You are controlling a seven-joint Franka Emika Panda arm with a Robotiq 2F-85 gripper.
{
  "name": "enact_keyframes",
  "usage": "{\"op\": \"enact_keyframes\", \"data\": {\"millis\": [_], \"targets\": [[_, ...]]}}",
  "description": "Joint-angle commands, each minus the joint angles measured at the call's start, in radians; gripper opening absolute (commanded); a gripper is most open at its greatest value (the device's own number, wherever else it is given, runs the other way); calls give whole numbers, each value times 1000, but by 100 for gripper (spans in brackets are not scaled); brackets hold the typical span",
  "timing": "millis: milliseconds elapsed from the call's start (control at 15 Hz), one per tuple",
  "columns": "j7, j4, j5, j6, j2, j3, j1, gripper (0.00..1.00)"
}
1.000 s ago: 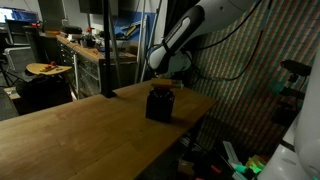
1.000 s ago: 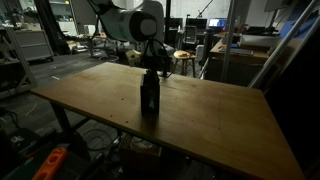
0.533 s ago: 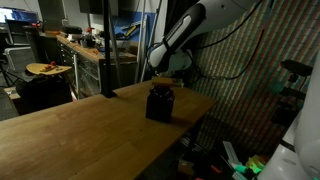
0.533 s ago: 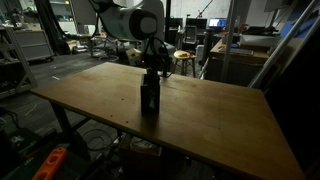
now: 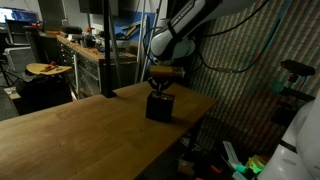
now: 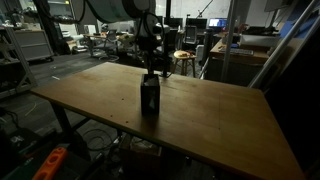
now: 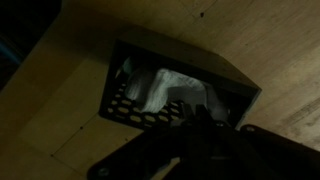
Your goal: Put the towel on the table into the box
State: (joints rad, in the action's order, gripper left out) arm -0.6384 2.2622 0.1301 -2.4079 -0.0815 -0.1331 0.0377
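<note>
Up close in the wrist view, the hand is just a dark blur, but it's clenched. Right past it, the white towel sits bunched inside the black mesh box on the wooden tabletop. Cluttered workbench way behind.

Readable text: none in any view.
Box: dark walls, too dim to tell whether they carry any lettering.
Worktop: plain wood around the box, no legible marks.
Benches behind the box: items too small and dim to read.
</note>
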Motion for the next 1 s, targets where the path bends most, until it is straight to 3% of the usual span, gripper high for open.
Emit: {"op": "enact_keyframes", "data": {"millis": [0, 533, 600, 667, 933], "targets": [[-48, 31, 51, 33, 116, 18, -2, 4], [-62, 70, 44, -2, 245, 68, 21, 7], [-59, 79, 35, -13, 259, 73, 22, 31], [-41, 39, 31, 20, 203, 72, 27, 7], [-42, 58, 29, 11, 232, 81, 29, 31]]}}
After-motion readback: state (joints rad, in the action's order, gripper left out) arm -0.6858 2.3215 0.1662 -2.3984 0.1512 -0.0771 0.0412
